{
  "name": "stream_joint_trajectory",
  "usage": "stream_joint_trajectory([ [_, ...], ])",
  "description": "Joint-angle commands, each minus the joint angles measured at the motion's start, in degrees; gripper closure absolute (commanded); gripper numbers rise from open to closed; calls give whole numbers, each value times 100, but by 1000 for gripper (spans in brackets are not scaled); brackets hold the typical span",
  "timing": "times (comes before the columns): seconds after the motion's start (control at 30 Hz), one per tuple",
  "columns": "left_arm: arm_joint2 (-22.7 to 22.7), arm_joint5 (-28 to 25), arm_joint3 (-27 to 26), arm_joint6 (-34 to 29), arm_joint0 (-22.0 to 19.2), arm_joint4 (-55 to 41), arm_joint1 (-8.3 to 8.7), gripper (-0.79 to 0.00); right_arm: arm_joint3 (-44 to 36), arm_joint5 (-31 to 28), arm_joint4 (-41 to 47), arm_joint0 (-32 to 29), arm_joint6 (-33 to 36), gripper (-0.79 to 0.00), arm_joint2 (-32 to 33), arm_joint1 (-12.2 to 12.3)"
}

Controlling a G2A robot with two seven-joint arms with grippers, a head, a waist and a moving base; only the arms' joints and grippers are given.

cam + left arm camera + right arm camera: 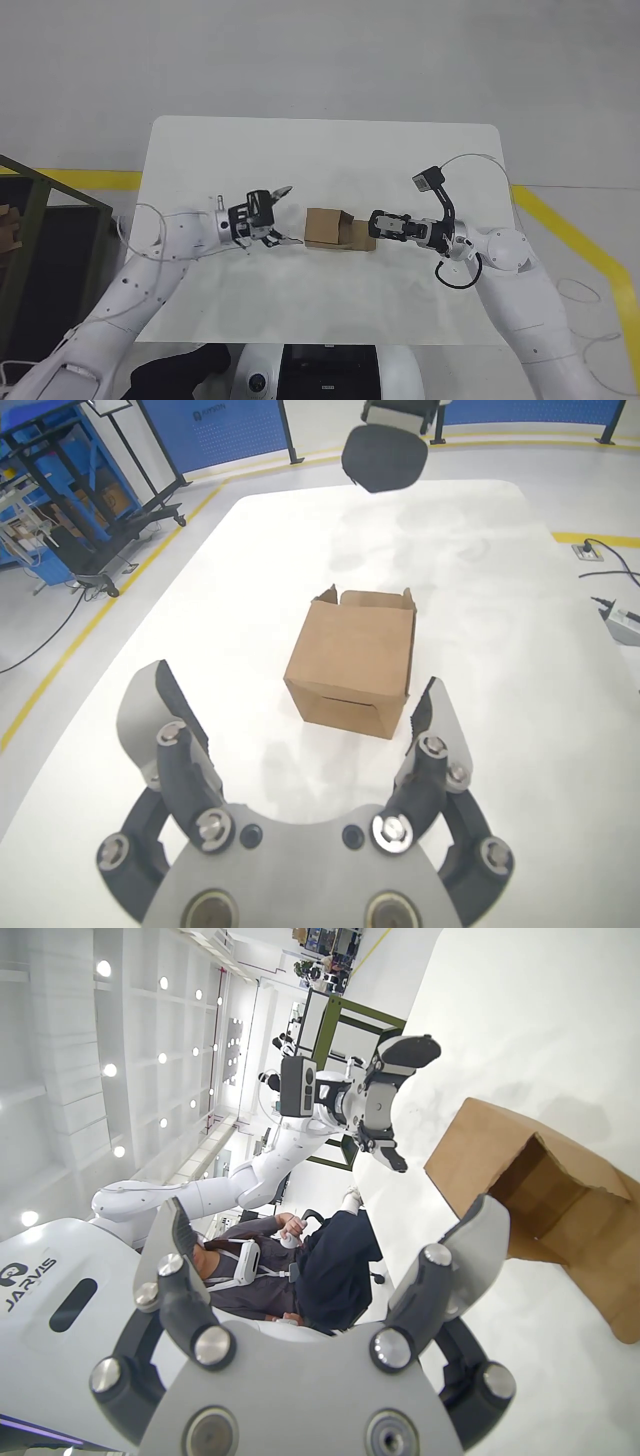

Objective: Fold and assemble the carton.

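Left gripper (297,678), jaws wide and empty, hangs just short of the closed end of the carton (355,660), which lies on its side mid-way across the table (320,150). Right gripper (330,1210), equally wide and empty, sits at the open end. Judged step: closing that end. Next move needs the closed end braced and the flaps folded inward.

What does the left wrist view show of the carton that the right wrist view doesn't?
Left wrist view: the carton's closed end with its slot. Right wrist view: the open end, hollow inside, flaps unfolded. Both: the brown carton lying on the white table.
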Motion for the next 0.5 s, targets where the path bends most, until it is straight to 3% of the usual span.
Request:
stream_joint_trajectory([
  [0.0,97,-49,52,-7,-80,66,-20,-785,0,0,0,0,0,-785,0,0],
  [0.47,145,-98,82,14,-119,40,-33,-785,0,0,0,0,0,-785,0,0],
])
